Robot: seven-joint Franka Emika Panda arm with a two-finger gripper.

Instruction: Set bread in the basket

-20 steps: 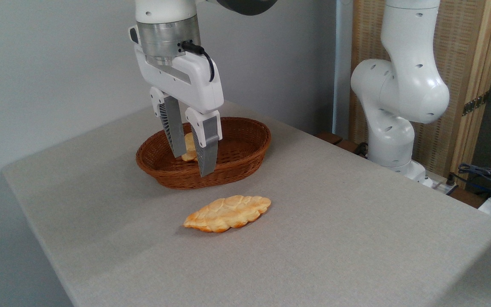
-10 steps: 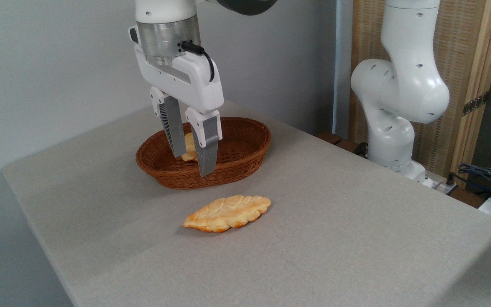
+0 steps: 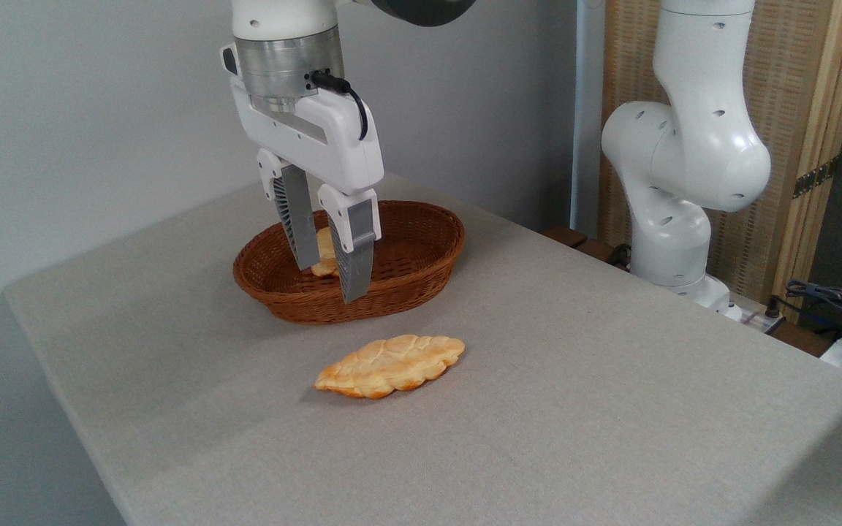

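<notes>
a robotics lab: a white robot arm (image 3: 684, 146) bolted beside a plain grey table (image 3: 538, 409), loose cables (image 3: 830, 299) at the right edge, bare grey wall (image 3: 85, 109), slatted wooden screen (image 3: 801, 88) behind.

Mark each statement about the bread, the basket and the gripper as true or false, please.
1. The long flat leaf-shaped golden pastry lies on the grey table. True.
2. The oval reddish-brown wicker basket is empty. False: a smaller golden bread piece is inside.
3. The gripper grips the pastry. False: its jaws are apart and hold nothing.
4. The gripper is above the basket. True.
</notes>
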